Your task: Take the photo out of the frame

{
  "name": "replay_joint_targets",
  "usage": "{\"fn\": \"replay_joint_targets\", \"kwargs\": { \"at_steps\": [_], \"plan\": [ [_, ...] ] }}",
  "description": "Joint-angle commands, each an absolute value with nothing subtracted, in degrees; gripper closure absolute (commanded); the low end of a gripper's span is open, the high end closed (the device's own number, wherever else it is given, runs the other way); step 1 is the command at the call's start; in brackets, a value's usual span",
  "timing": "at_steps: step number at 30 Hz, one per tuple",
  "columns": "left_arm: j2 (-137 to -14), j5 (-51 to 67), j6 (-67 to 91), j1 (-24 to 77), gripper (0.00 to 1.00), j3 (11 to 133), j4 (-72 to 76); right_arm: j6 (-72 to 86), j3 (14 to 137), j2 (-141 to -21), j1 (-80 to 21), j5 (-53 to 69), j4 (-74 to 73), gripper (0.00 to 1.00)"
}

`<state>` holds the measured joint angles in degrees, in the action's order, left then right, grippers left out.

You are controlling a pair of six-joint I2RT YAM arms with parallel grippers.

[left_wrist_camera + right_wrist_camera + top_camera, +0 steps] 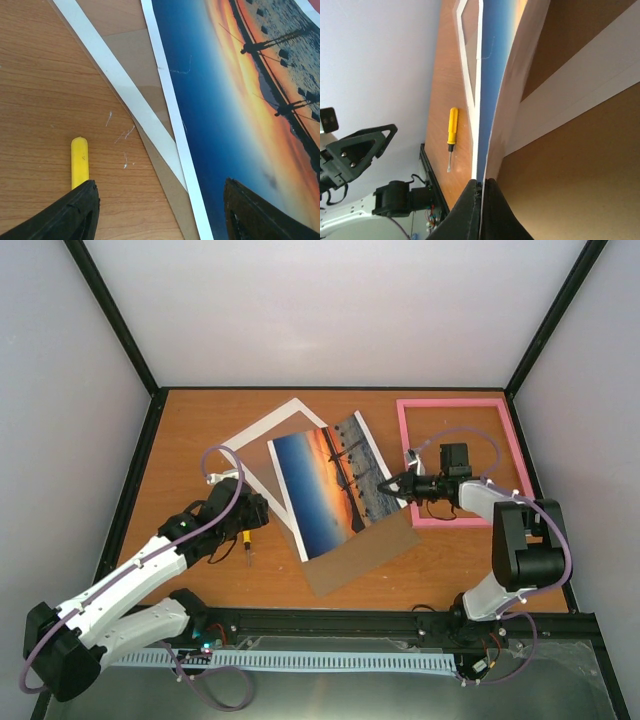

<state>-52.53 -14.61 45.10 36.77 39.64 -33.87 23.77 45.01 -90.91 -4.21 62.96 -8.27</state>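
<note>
While the right arm (482, 496) stretches leftward, right fingers (468, 212) pinching the photo (325, 490), left fingers (67, 216) spread, hovering low.

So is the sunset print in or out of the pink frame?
Out: the glossy sunset print sits beside the pink frame, pinched by the right gripper.

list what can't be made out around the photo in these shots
- left wrist view: screwdriver blade hidden behind a finger of the left gripper
- right wrist view: the photo seen edge-on, picture unreadable; the frame out of shot
- top view: brown board mostly covered by the photo
</note>
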Motion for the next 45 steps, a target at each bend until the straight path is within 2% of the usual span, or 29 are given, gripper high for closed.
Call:
{"fn": "replay_joint_targets", "kwargs": {
  "at_steps": [1,5,11,20,27,31,36,45],
  "plan": [
    [-52.2,-14.0,45.7,36.5,0.32,40.5,-32.5,27.9,42.4,-91.3,-4.1,58.8,0.3,0.97],
    [-52.3,-13.7,45.7,36.5,0.32,40.0,-32.0,29.9,39.8,-91.5,-4.4,57.3,2.1,0.97],
    [-53.9,-13.3,45.3,36.5,0.32,40.1,-30.8,27.7,41.1,-92.2,-5.2,56.8,-5.7,0.97],
    [-55.4,-12.7,45.6,36.5,0.32,39.8,-29.8,22.2,40.6,-87.6,-8.6,50.3,-17.1,0.8],
    [-55.3,-12.1,45.9,36.5,0.32,38.9,-29.2,19.4,41.0,-88.2,-8.6,46.2,-19.5,0.74],
    [-56.2,-11.5,45.3,36.4,0.32,38.7,-28.5,17.9,41.2,-87.7,-8.6,45.0,-20.2,0.65],
    [-58.2,-10.6,44.8,36.4,0.31,38.5,-27.0,15.5,42.1,-86.2,-8.5,43.1,-21.6,0.59],
    [-61.2,-9.9,43.6,36.3,0.3,38.0,-24.7,12.8,43.7,-82.3,-6.7,41.3,-23.2,0.54]
  ]
}}
